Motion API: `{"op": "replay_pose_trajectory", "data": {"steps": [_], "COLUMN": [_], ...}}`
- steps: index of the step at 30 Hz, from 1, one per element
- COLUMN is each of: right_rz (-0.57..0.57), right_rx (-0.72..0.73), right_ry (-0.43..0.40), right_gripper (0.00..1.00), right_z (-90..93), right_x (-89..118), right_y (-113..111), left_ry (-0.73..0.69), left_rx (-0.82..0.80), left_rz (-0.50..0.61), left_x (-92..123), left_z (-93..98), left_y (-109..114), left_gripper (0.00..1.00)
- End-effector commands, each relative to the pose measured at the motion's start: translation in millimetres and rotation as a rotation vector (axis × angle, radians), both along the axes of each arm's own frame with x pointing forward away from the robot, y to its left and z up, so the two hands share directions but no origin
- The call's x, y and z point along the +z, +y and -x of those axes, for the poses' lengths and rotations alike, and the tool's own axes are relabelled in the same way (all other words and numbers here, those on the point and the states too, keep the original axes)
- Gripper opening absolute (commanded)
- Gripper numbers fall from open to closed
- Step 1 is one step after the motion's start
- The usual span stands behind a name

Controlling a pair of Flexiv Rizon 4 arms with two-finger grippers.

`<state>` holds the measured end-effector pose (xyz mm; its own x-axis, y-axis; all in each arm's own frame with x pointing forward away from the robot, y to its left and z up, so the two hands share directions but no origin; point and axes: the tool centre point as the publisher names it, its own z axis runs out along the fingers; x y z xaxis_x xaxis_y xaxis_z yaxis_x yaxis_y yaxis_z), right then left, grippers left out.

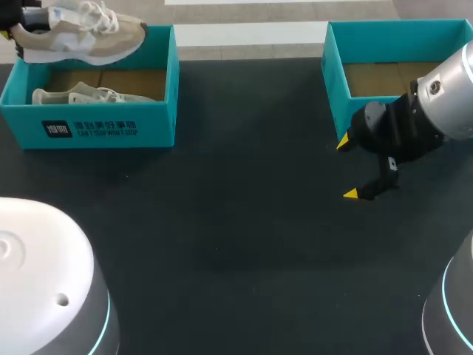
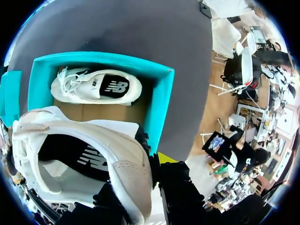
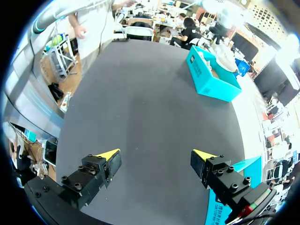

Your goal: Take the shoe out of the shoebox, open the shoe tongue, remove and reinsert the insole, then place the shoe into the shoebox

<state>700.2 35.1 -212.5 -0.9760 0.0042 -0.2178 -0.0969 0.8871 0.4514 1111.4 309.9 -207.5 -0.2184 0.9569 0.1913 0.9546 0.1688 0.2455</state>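
Observation:
A beige and white shoe (image 1: 77,33) hangs above the teal left shoebox (image 1: 89,126) at the table's far left corner. My left gripper (image 1: 10,37) is shut on its heel. In the left wrist view the held shoe (image 2: 89,159) fills the foreground, its heel wall pinched in the left gripper (image 2: 140,183), with one yellow fingertip (image 2: 164,157) showing outside it. A second matching shoe (image 2: 96,86) stands on its sole inside the shoebox (image 2: 159,108). My right gripper (image 1: 347,168) stands open and empty over the table at the right; in its own view the gripper (image 3: 155,154) faces bare tabletop.
A second teal box (image 1: 334,81) with a cardboard floor stands at the back right, right behind my right gripper. The dark table (image 1: 236,222) stretches between the two boxes. Far ahead of the right gripper, the left shoebox (image 3: 211,79) shows.

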Motion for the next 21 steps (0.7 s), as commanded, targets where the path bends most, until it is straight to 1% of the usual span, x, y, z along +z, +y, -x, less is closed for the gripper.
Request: {"op": "replay_pose_trajectory", "data": {"steps": [1, 5, 6, 8, 11, 13, 21], "right_rz": [0.003, 0.003, 0.003, 0.003, 0.003, 0.003, 0.003], "right_rx": [-0.003, -0.003, -0.003, -0.003, -0.003, -0.003, -0.003], "right_ry": [-0.001, -0.001, -0.001, -0.001, -0.001, -0.001, -0.001], "right_gripper": [1.0, 1.0, 1.0, 1.0, 1.0, 1.0, 1.0], "right_z": [0.0, 0.0, 0.0, 0.0, 0.0, 0.0, 0.0], "right_x": [-1.2, -1.2, -1.2, -1.2, -1.2, -1.2, -1.2], "right_y": [1.5, 1.5, 1.5, 1.5, 1.5, 1.5, 1.5], "left_ry": [0.006, -0.011, -0.026, -0.023, 0.004, 0.017, 0.02], "left_rx": [-0.039, -0.055, -0.072, -0.076, -0.109, -0.127, -0.098], "left_rz": [0.023, 0.047, 0.035, 0.038, 0.075, 0.075, 0.067], "left_x": [-12.5, -19.9, -21.4, -24.6, -30.7, -37.1, -53.7], "left_z": [-17.7, -29.2, -31.8, -35.8, -41.1, -43.9, -56.2], "left_y": [-1.9, -2.5, -3.0, -3.5, -3.6, -3.1, 1.8], "left_gripper": [0.0, 0.0, 0.0, 0.0, 0.0, 0.0, 0.0]}}
